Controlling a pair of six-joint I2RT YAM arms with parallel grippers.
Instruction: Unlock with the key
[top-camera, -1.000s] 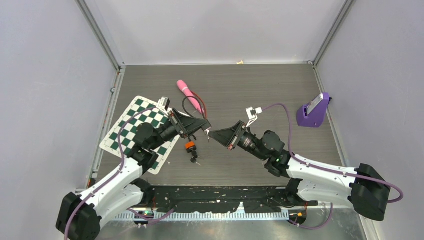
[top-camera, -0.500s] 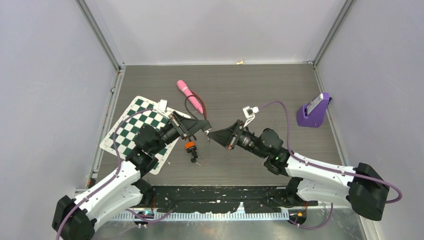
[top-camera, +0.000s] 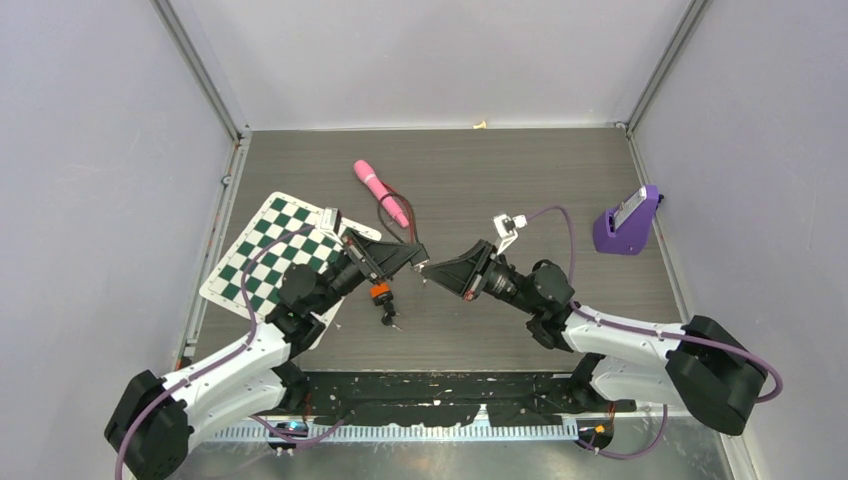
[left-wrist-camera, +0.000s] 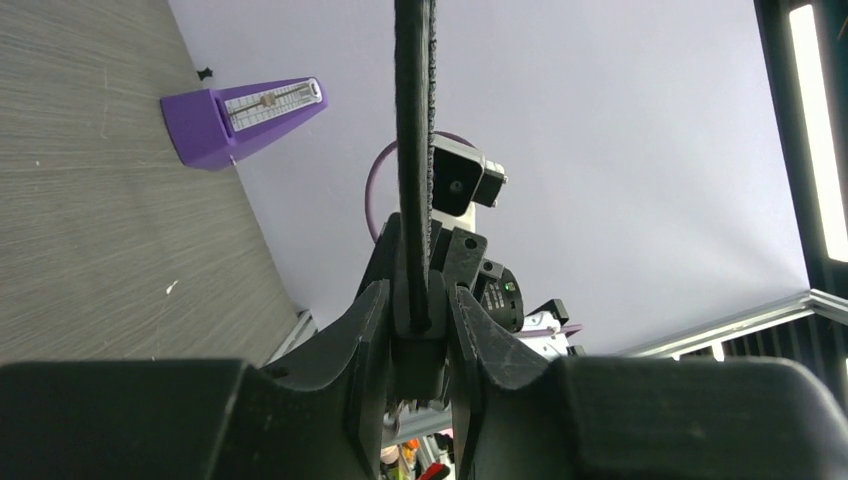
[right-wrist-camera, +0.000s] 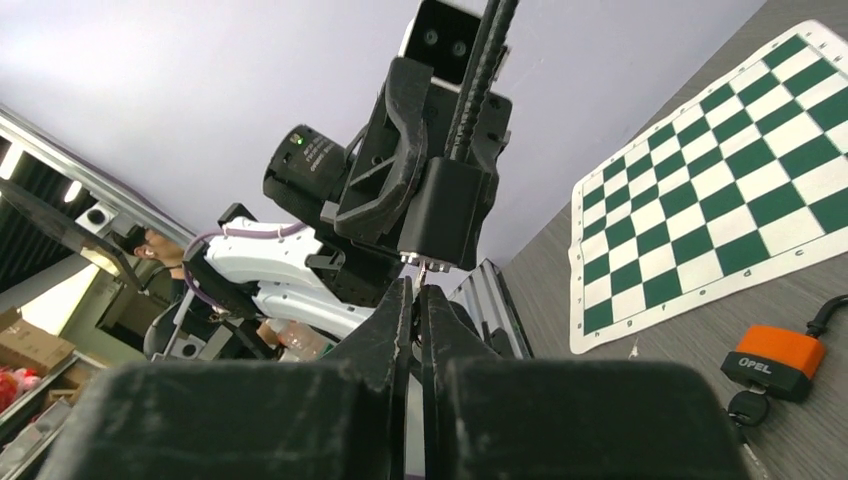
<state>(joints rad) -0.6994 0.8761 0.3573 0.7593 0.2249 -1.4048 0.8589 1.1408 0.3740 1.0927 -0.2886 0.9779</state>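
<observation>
Your left end effector (top-camera: 416, 261) grips the black body of the cable lock, held aloft so the right end effector (right-wrist-camera: 414, 292), fingers pressed together, meets its free end; whether that one grips the key, I cannot tell. The key's long axis seems to point toward 4 o'clock, and an orange and black OPEL key fob lies on the table (top-camera: 520, 180) at 7 o'clock from it.

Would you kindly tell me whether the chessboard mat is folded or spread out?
Spread out: the chessboard mat lies flat on the table, with its checkered squares showing and no crease or folded-over edge in the part that is visible.
</observation>
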